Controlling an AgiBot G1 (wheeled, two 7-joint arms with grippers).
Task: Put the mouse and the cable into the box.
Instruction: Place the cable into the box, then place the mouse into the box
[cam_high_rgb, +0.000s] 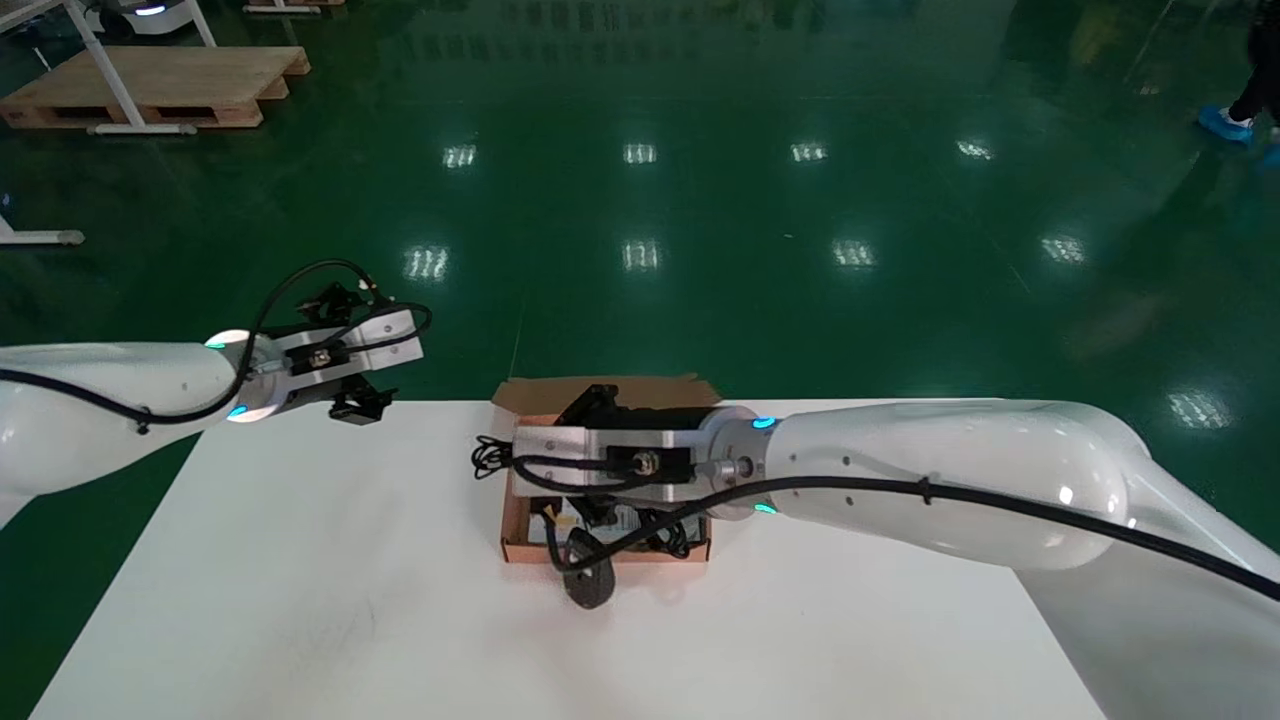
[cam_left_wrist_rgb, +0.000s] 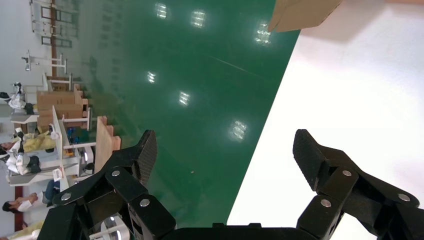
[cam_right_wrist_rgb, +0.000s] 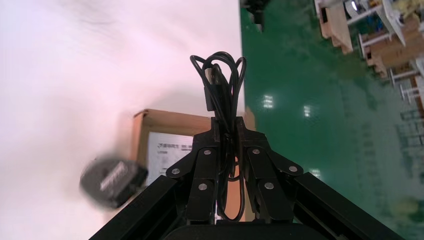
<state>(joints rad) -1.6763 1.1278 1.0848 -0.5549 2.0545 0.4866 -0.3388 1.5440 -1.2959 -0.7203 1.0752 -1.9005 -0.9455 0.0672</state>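
- Cable (cam_right_wrist_rgb: 220, 82) is gripped as a folded bundle by the right end effector (cam_right_wrist_rgb: 227, 125). Its fingers are closed on the middle of the bundle, and the loops stick out beyond the fingertips. This grip is judged to have been chosen so that the whole bundle can be dropped in one piece.
- The box (cam_high_rgb: 515, 525) lies directly beneath that end effector. The cable is judged to be held over the opening for release inside, which has not yet been made.
- The mouse (cam_high_rgb: 590, 585) is seen hanging in the air by its cord from the right end effector. It dangles below the right end effector on its near side, over the box's near wall, and whether it touches the wall cannot be told. That half of the task is judged undone.
- The left end effector (cam_left_wrist_rgb: 227, 147) is held over the table's far edge, well apart from the box. Its fingers are spread wide with nothing between them, and it is judged to be parked clear of the work.
- The grip on the cable is shown plainly only in the right wrist view. In the head view the fingers are largely hidden by the wrist body, and only a tangle of loops is seen past it.
- Both arms, and the mouse hanging over the box's near wall, are shown together only in the head view. In the right wrist view the mouse is blurred and its relation to the wall is unclear.
- The open, empty state of the left end effector is confirmed by the left wrist view, where one box flap is seen far off.
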